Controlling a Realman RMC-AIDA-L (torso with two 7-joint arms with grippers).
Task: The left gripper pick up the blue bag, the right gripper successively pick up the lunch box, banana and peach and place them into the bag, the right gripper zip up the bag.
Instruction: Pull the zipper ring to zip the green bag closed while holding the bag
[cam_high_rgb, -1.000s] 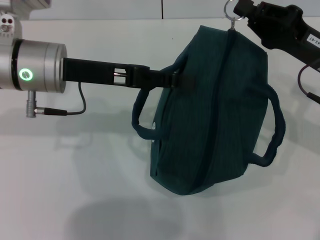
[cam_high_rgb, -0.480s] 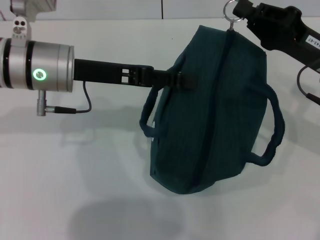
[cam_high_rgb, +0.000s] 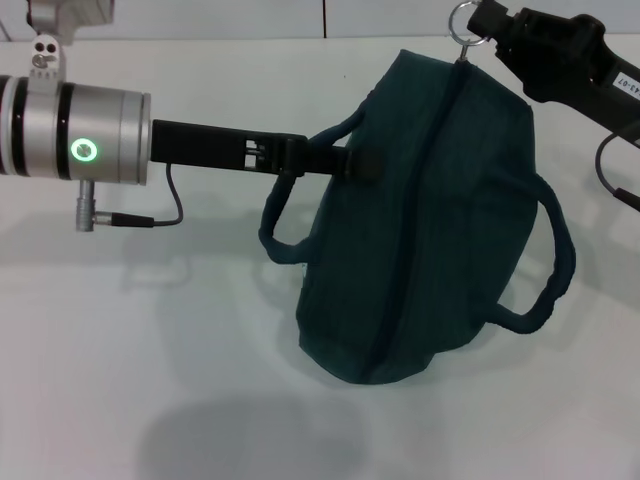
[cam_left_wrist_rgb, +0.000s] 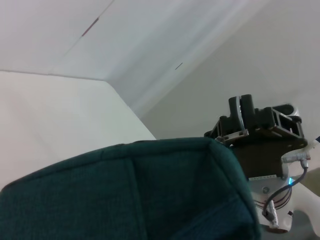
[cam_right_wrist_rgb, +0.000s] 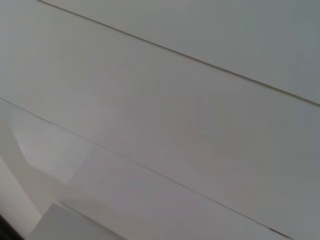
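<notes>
Left to right: left gripper (cam_high_rgb: 345, 160) closing on one handle of the blue bag (cam_high_rgb: 430, 220), held above the table (cam_high_rgb: 150, 330); right gripper (cam_high_rgb: 478, 22) at the ring zipper pull (cam_high_rgb: 464, 20), grasp unclear. Zip appears drawn; task seemingly near done.

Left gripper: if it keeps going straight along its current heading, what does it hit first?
The blue bag. The left gripper points at its side, at the near handle, so the fabric is probably first; depth is unclear.
</notes>
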